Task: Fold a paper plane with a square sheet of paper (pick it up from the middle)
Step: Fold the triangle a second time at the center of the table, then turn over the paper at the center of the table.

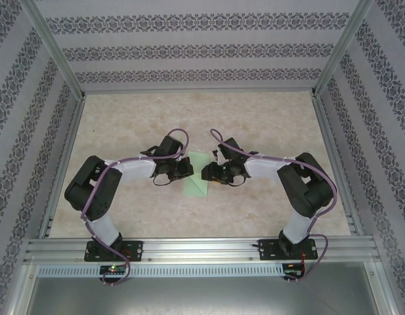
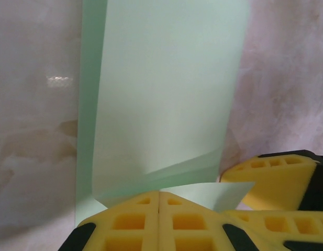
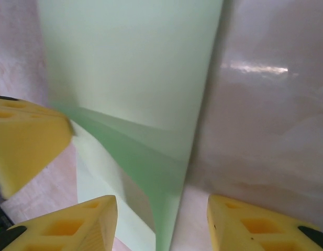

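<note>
Pale green sheet point(image 1: 199, 178), part-folded, sits on the table point(image 1: 123, 125) between both grippers. Left gripper point(image 2: 159, 194) is closed, seemingly pinching the sheet's edge. Right gripper point(image 3: 161, 203) is spread, straddling the fold. Light, floppy, creases easily, so grip at folded edges.

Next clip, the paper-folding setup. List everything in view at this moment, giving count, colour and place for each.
folded paper: one, pale green, middle of the table between the two tools
table: one, beige marbled top, under everything
walls: three, white with dark patterned stripes, left, back and right of the table
metal frame: one, silver, along the table's edges and the near rail
cables: two, purple, one along each arm
arms: two, black and white, bolted to the near rail
left tool: one, yellow fingers, shut at the paper's edge
right tool: one, yellow fingers, open, astride the paper's long edge
</note>
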Tool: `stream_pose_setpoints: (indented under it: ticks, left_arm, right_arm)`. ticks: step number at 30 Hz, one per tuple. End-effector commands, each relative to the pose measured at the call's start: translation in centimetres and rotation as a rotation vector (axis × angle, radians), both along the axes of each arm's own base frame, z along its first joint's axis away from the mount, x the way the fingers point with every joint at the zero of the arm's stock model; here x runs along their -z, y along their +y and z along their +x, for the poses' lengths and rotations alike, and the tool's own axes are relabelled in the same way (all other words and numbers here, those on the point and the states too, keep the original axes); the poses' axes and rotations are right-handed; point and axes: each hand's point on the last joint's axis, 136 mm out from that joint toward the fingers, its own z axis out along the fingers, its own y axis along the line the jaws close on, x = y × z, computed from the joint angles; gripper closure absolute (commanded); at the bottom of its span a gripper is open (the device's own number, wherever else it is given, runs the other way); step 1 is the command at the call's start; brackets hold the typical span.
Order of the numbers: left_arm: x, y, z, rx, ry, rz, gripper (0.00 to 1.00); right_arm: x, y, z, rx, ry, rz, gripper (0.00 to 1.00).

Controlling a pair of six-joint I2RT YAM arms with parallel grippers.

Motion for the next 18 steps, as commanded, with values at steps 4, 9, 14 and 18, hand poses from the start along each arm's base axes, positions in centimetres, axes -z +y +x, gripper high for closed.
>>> stream_pose_setpoints:
  ticks: [4, 9, 14, 18]
  left_arm:
    - [1.4, -0.1, -0.4, 0.012, 0.007, 0.026, 0.96]
    - [2.2, 0.1, -0.7, 0.012, 0.025, 0.046, 0.97]
    - [2.5, 0.3, -0.9, 0.010, 0.029, 0.059, 0.97]
    - [2.4, 0.2, -0.8, 0.012, 0.028, 0.058, 0.97]
  right_arm:
    - [0.4, 1.6, -0.7, -0.031, 0.017, 0.050, 0.55]
    - [0.7, 2.3, -1.0, -0.039, 0.030, 0.058, 0.56]
    - [0.2, 2.8, -0.9, -0.033, 0.020, 0.090, 0.56]
    - [-0.2, 2.6, -0.8, -0.024, 0.008, 0.086, 0.56]
